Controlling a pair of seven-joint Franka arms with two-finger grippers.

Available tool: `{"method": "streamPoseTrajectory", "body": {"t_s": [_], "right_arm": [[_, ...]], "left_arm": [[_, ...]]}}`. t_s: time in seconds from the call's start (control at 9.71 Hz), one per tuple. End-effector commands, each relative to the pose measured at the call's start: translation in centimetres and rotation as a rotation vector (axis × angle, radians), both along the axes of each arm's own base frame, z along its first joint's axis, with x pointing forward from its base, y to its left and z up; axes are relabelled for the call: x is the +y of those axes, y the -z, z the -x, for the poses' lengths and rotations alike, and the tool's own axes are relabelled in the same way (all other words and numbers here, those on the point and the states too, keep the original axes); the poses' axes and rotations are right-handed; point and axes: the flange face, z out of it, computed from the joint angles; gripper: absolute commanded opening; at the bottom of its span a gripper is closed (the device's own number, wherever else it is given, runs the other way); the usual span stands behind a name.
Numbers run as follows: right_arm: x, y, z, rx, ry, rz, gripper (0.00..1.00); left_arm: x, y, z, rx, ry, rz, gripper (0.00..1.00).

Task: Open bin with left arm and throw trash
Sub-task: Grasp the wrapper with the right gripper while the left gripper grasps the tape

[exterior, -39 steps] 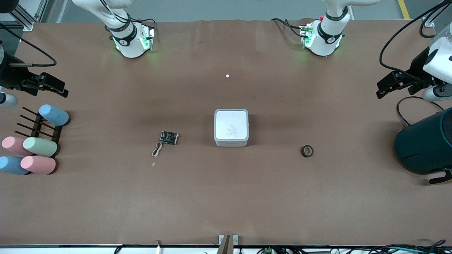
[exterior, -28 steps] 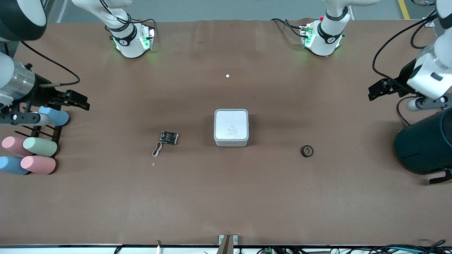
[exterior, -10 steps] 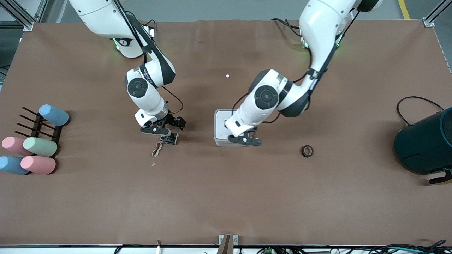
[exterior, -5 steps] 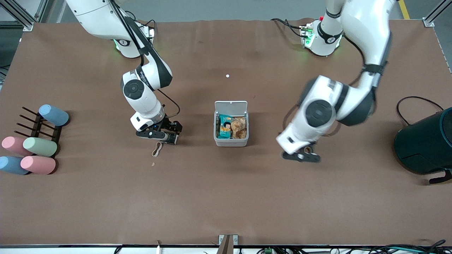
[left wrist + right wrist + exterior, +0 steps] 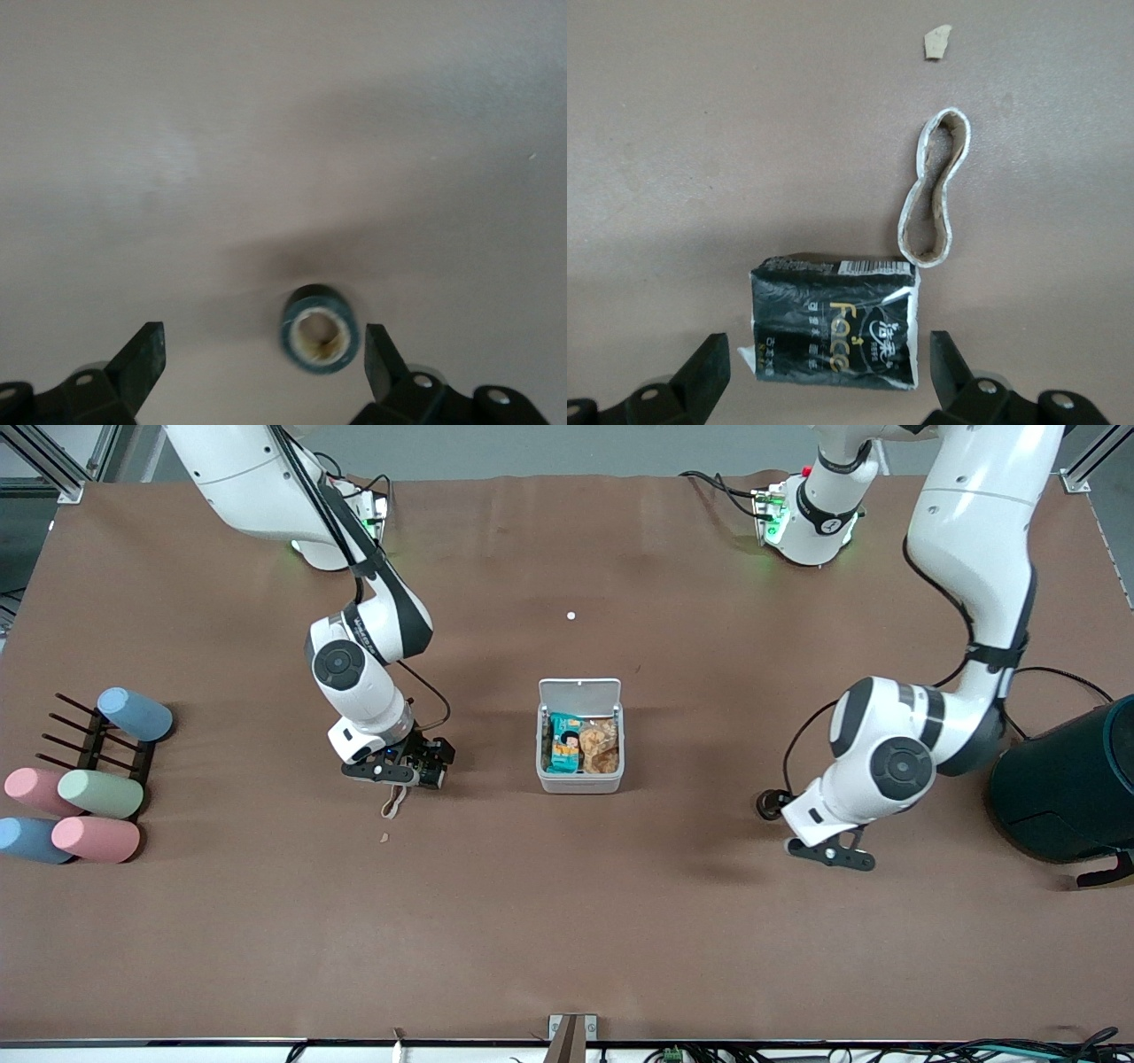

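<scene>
A brown tabletop (image 5: 567,921) carries one white bin (image 5: 580,781), lid raised, with snack packets inside. One black wrapper (image 5: 833,335) lies under the right gripper (image 5: 824,376), fingers wide, beside one rubber band (image 5: 935,188). One tape roll (image 5: 320,328) sits between the wide fingers of the left gripper (image 5: 266,367). Five pastel cylinders (image 5: 99,793) and one dark container (image 5: 1072,788) stand at the ends.

Black tape roll (image 5: 320,328) lies flat on the brown bench (image 5: 266,133), framed between the left end effector's (image 5: 266,367) spread fingertips (image 5: 142,363).
</scene>
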Motion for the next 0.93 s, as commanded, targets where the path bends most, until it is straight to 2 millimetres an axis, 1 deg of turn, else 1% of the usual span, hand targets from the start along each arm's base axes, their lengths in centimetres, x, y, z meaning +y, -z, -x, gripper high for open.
{"method": "streamPoseTrajectory", "body": {"t_s": [0.0,0.1,0.21,0.31,0.41,0.51,0.62,0.72,0.82], "right_arm": [[0.3,0.7,-0.6,-0.003,0.001,0.011,0.99],[0.5,0.9,-0.9,-0.002,-0.001,0.010,0.99],[0.5,1.2,-0.9,0.000,-0.001,0.012,0.98],[0.5,1.5,-1.2,0.002,0.001,0.013,0.97],[0.6,1.7,-1.4,0.002,0.001,0.013,0.92],[0.7,1.6,-1.5,0.000,0.001,0.012,0.69],[0.5,1.4,-1.9,-0.002,0.007,0.010,0.50],[0.6,1.0,-2.1,-0.006,0.010,0.007,0.31],[0.5,0.5,-2.3,-0.010,0.016,0.005,0.22]], "left_arm": [[-1.5,2.6,2.5,-0.009,-0.059,0.008,0.99],[-1.4,4.0,3.6,-0.016,-0.060,0.015,0.99],[-1.2,4.7,4.3,-0.013,-0.057,0.013,0.99],[-1.0,4.9,4.7,-0.006,-0.057,0.010,0.99],[-1.0,5.5,5.1,-0.005,-0.057,0.012,0.99],[-0.9,5.6,5.2,-0.010,-0.058,0.015,0.89],[-1.1,5.6,5.3,-0.010,-0.056,0.015,0.56],[-1.0,5.3,5.0,-0.018,-0.058,0.017,0.26],[-1.0,5.0,4.8,-0.025,-0.057,0.019,0.16]]}}
